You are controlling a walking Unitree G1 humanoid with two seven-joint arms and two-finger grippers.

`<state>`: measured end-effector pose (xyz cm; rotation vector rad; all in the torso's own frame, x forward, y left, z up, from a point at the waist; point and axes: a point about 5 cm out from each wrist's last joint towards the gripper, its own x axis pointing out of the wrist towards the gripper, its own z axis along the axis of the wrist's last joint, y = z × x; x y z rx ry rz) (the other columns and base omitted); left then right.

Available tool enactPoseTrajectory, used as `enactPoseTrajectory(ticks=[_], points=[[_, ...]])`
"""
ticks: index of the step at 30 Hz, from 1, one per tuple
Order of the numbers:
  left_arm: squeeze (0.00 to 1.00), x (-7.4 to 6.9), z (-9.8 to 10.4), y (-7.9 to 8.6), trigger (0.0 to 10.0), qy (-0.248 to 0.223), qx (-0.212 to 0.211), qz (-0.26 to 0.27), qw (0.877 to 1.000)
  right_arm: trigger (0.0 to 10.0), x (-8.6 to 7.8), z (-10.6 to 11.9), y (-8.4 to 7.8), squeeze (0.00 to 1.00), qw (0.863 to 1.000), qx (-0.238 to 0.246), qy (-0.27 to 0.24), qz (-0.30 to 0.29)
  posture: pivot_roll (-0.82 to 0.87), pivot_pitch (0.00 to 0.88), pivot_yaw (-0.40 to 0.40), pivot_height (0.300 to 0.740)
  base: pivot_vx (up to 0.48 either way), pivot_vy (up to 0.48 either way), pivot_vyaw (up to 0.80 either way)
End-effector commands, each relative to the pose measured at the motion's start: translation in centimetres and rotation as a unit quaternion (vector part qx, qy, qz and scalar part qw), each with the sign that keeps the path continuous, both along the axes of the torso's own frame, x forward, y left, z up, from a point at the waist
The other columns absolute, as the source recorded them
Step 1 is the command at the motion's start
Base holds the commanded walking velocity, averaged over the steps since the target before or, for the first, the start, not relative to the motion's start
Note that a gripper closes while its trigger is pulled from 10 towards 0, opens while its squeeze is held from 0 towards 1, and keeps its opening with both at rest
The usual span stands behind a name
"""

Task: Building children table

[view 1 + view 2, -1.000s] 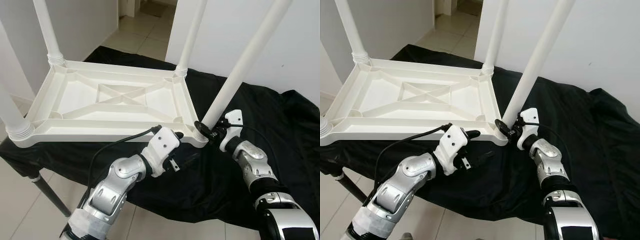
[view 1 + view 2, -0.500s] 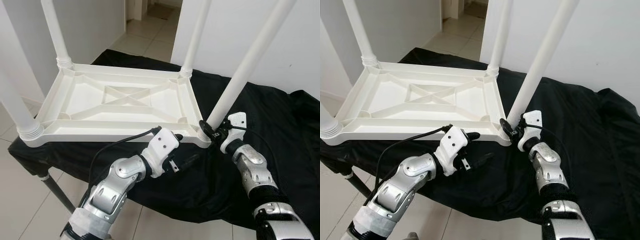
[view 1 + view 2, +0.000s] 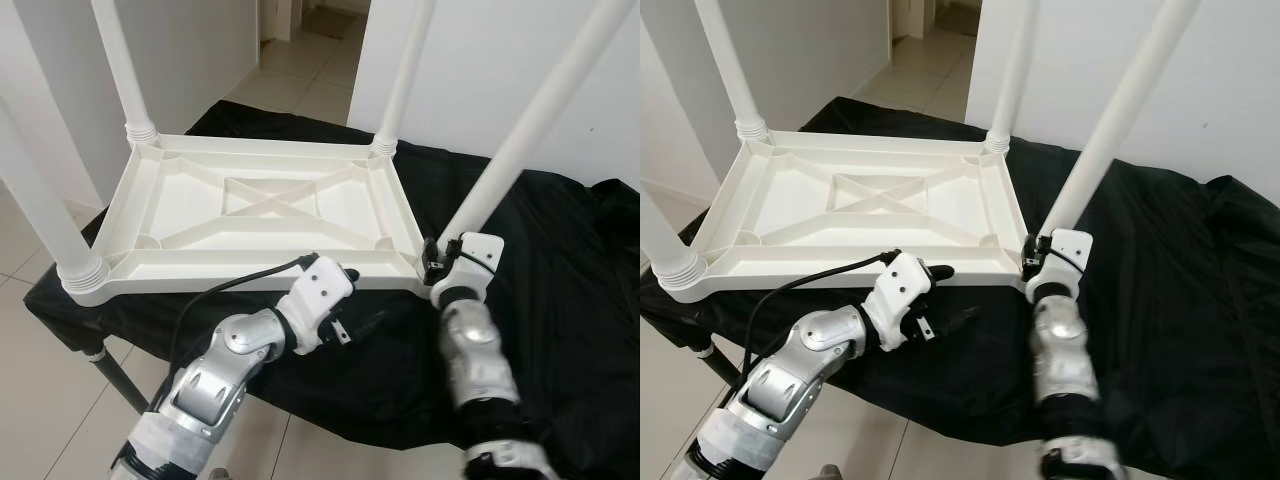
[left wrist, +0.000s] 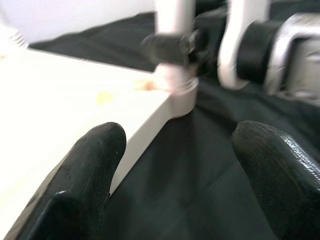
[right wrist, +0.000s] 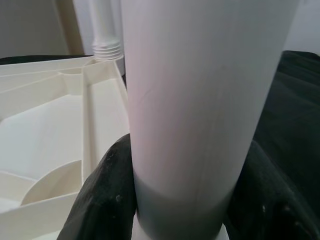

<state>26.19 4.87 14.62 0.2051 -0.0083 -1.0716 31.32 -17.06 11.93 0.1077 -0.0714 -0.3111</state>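
White plastic children's table (image 3: 255,215) lies upside down on a counter draped in black cloth (image 3: 560,260), its ribbed underside facing up and its legs pointing toward the ceiling. Three legs look seated: one at the far left corner (image 3: 120,65), one at the far right corner (image 3: 405,70), and one at the near left corner (image 3: 40,205) with its threaded collar showing. The move ahead turns on the fourth leg (image 3: 535,120) at the near right corner: it stands straight like the others, with its foot at the corner socket. The right gripper (image 3: 440,262) is right at that foot, its jaws pinching the base of the leg from both sides, as the right wrist view shows with the black fingers (image 5: 107,195) pressed against the white tube. The left gripper (image 3: 365,322) waits just beside the near long edge of the table, low over the cloth, jaws spread and holding nothing, a short way left of the socket. To my eye the leg is already upright in the socket and can be turned or pushed home. The right arm is plainly the nearer one; the cloth and the table's rim crowd the spot, and little else is in the way.
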Motion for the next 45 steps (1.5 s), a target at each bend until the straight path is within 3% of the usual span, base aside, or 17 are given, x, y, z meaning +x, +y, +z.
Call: enactPoseTrajectory(ticks=[1,3,10,11,13,14,24,25,26,28,30,35,39,45], points=[[0.00,0.2,0.2,0.1,10.0,0.000,-0.003,-0.009,1.000,10.0,-1.0,-1.7,-0.9,0.00,0.998,0.019,0.037,-0.056,-0.03,0.000,-0.074,0.740,0.000,0.000,0.00],[0.00,0.6,0.3,0.6,10.0,0.004,-0.004,0.008,1.000,10.0,-0.9,-1.1,0.1,0.00,0.999,0.021,0.023,-0.040,-0.03,0.000,-0.069,0.740,0.000,0.000,0.00],[0.00,0.7,0.2,1.4,10.0,0.009,0.006,0.018,1.000,10.0,-1.1,0.1,-0.4,0.00,0.999,-0.006,-0.002,-0.036,-0.02,0.000,-0.068,0.740,0.000,0.000,0.00],[0.00,0.7,0.2,1.5,10.0,0.009,0.008,0.018,1.000,10.0,-1.1,0.2,-0.6,0.05,0.999,0.001,-0.011,-0.032,-0.02,0.000,-0.074,0.740,0.000,0.000,0.00],[0.00,0.7,0.2,1.5,10.0,0.009,0.008,0.018,1.000,10.0,-1.1,0.2,-0.6,0.05,0.999,0.001,-0.011,-0.032,-0.02,0.000,-0.074,0.740,0.000,0.000,0.00],[0.00,0.7,0.3,1.6,10.0,0.009,0.009,0.019,1.000,10.0,-1.2,0.4,-0.8,1.00,0.999,0.001,-0.021,-0.030,-0.02,0.000,-0.073,0.740,0.000,0.000,0.00],[0.00,0.9,0.2,2.1,10.0,0.015,0.021,0.018,1.000,10.0,-2.8,0.6,-1.6,1.00,0.998,-0.033,-0.041,-0.026,-0.02,0.000,-0.082,0.740,0.000,0.000,0.00],[0.00,0.9,0.3,2.3,10.0,0.008,0.021,0.020,1.000,10.0,-3.4,0.2,-1.8,0.89,0.998,-0.038,-0.037,-0.024,-0.02,0.000,-0.081,0.740,0.000,0.000,0.00],[0.00,0.8,0.3,2.4,10.0,0.004,0.020,0.021,1.000,10.0,-3.9,-0.1,-1.9,0.01,0.998,-0.043,-0.033,-0.022,-0.02,0.000,-0.079,0.740,0.000,0.000,0.00],[0.00,0.8,0.3,2.6,10.0,0.003,0.020,0.021,1.000,10.0,-4.4,-0.3,-2.0,0.00,0.998,-0.044,-0.031,-0.021,-0.02,0.000,-0.078,0.740,0.000,0.000,0.00],[0.00,0.8,0.4,3.0,10.0,0.002,0.007,0.032,0.999,10.0,-6.4,-0.9,-1.9,0.00,0.999,-0.039,-0.034,0.004,-0.03,0.000,-0.076,0.740,0.000,0.000,0.00],[0.00,0.7,0.6,3.4,10.0,0.002,-0.012,0.041,0.999,10.0,-8.1,-1.0,-1.4,0.00,0.997,-0.035,-0.049,0.046,-0.04,0.000,-0.073,0.740,0.000,0.000,0.00],[0.00,0.4,0.7,3.4,10.0,0.007,-0.018,0.040,0.999,10.0,-8.7,-1.2,-1.2,0.00,0.996,-0.030,-0.048,0.070,-0.04,0.000,-0.072,0.740,0.000,0.000,0.00],[0.00,-0.5,0.2,3.2,10.0,0.011,-0.014,0.031,0.999,10.0,-8.8,-1.2,0.6,0.00,0.986,-0.020,-0.051,0.157,-0.04,0.000,-0.076,0.740,0.000,0.000,0.00]])
